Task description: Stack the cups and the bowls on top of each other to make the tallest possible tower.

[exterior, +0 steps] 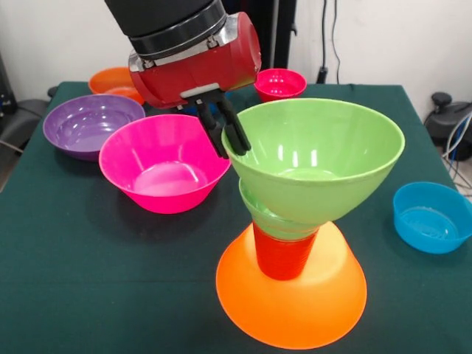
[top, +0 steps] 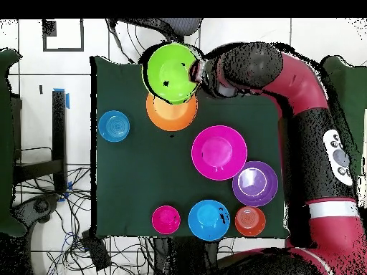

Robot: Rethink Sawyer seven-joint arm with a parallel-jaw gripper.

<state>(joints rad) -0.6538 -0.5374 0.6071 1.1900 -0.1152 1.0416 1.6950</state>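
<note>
The tower stands at the near side of the table in the front view. Its base is the large orange bowl (exterior: 291,302), rim down. An orange-red cup (exterior: 284,257) stands on it, then a small green bowl (exterior: 274,215), then a large green bowl (exterior: 317,158) sitting slightly tilted, open side up. My gripper (exterior: 233,147) pinches the left rim of the large green bowl, one finger inside and one outside. In the overhead view the large green bowl (top: 172,71) covers part of the orange base (top: 172,114), with my gripper (top: 193,71) at its right rim.
A large pink bowl (exterior: 164,166) sits just left of the tower, close to my gripper. Behind it are a purple bowl (exterior: 92,125), an orange bowl (exterior: 116,82) and a small pink-red bowl (exterior: 280,83). A small blue bowl (exterior: 431,216) is at the right. A mid blue bowl (top: 209,219) shows in the overhead view.
</note>
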